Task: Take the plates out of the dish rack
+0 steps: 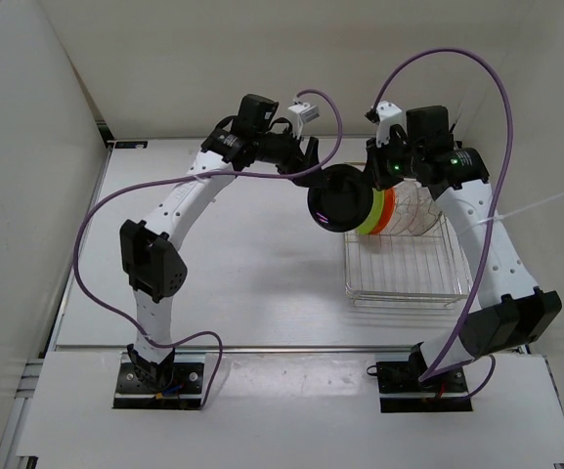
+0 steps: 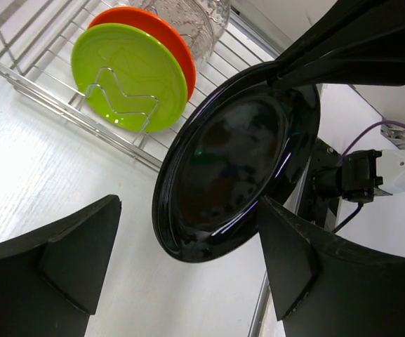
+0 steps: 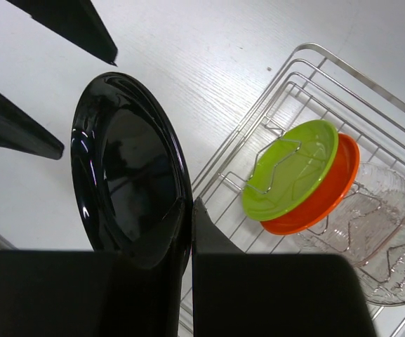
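My right gripper (image 3: pixel 190 210) is shut on the rim of the black plate (image 3: pixel 128 161) and holds it on edge in the air, left of the dish rack (image 3: pixel 328 60). In the top view the black plate (image 1: pixel 338 200) hangs between my right gripper (image 1: pixel 368 178) and my left gripper (image 1: pixel 306 156). My left gripper (image 2: pixel 188 210) is open, one finger either side of the black plate (image 2: pixel 230 168), close to it but not gripping. The lime green plate (image 3: pixel 290 168), the orange plate (image 3: pixel 328 193) and a clear glassy plate (image 3: pixel 377 232) stand upright in the rack.
The silver wire rack (image 1: pixel 404 288) sits on the white table at the right, in front of the base of my right arm. White walls close in the left and back. A purple cable loops above each arm.
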